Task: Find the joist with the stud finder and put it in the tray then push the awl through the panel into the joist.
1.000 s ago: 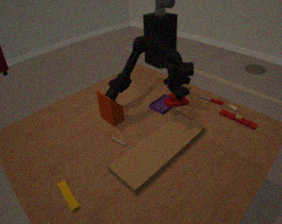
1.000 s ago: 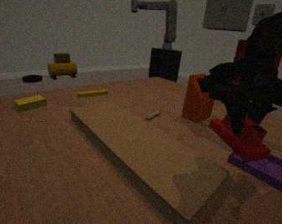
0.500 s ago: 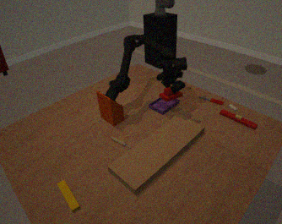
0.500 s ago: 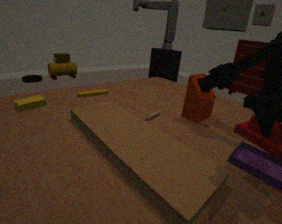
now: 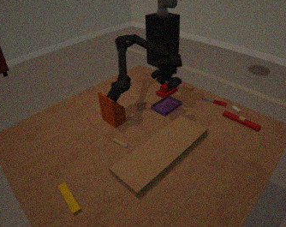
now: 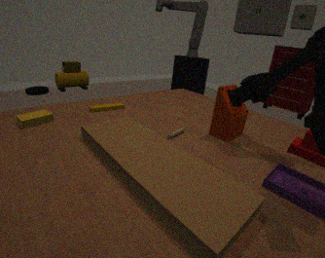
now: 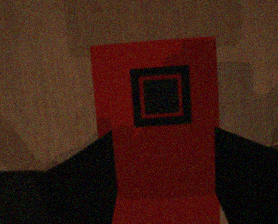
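Note:
My gripper (image 5: 166, 83) (image 7: 158, 132) is shut on the red stud finder (image 5: 165, 90) (image 6: 307, 149) (image 7: 155, 125), a red block with a black square mark on top. It holds the block low over the wooden floor mat, just behind the far edge of the purple tray (image 5: 167, 105) (image 6: 302, 188). The floor panel (image 5: 162, 154) (image 6: 175, 176), a long pale wooden slab, lies in front of the tray. A thin tool with a red handle (image 5: 217, 102) lies to the right of the tray. In the wrist view only mat and my gripper fingers show around the stud finder.
An orange box (image 5: 111, 109) (image 6: 228, 114) stands left of the tray at the lower end of the other arm. A small pale stick (image 5: 120, 143) (image 6: 175, 132) lies by the panel. A long red bar (image 5: 241, 120) lies at right. Yellow blocks (image 5: 69, 197) (image 6: 35, 118) lie farther off.

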{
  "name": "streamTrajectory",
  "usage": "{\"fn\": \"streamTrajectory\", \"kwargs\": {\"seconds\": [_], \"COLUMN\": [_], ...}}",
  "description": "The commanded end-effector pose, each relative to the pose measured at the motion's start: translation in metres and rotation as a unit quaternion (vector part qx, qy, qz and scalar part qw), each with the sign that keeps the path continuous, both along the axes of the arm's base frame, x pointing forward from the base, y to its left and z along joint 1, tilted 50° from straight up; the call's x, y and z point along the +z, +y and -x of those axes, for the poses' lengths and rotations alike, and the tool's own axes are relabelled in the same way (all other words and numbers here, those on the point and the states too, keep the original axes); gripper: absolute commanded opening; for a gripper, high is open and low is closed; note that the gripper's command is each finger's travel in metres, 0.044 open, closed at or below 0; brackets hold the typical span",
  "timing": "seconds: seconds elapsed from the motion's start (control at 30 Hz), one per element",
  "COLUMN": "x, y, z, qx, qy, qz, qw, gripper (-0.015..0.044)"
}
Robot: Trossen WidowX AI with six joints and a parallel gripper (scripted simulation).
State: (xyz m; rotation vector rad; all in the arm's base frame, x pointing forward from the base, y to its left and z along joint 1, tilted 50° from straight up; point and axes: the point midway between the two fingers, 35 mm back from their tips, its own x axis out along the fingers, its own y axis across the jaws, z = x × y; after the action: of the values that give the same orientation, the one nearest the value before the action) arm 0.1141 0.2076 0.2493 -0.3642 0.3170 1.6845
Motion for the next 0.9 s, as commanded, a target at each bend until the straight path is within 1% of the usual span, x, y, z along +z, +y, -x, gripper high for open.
{"fn": "streamTrajectory", "kwargs": {"seconds": [0.0, 0.87], "x": [0.001, -0.022], "y": [0.0, 0.024], "z": [0.002, 0.0], "qx": [0.003, 0.006], "qy": [-0.007, -0.01], "qz": [-0.004, 0.003], "qw": [1.0, 1.0], "gripper": [0.0, 0.0]}}
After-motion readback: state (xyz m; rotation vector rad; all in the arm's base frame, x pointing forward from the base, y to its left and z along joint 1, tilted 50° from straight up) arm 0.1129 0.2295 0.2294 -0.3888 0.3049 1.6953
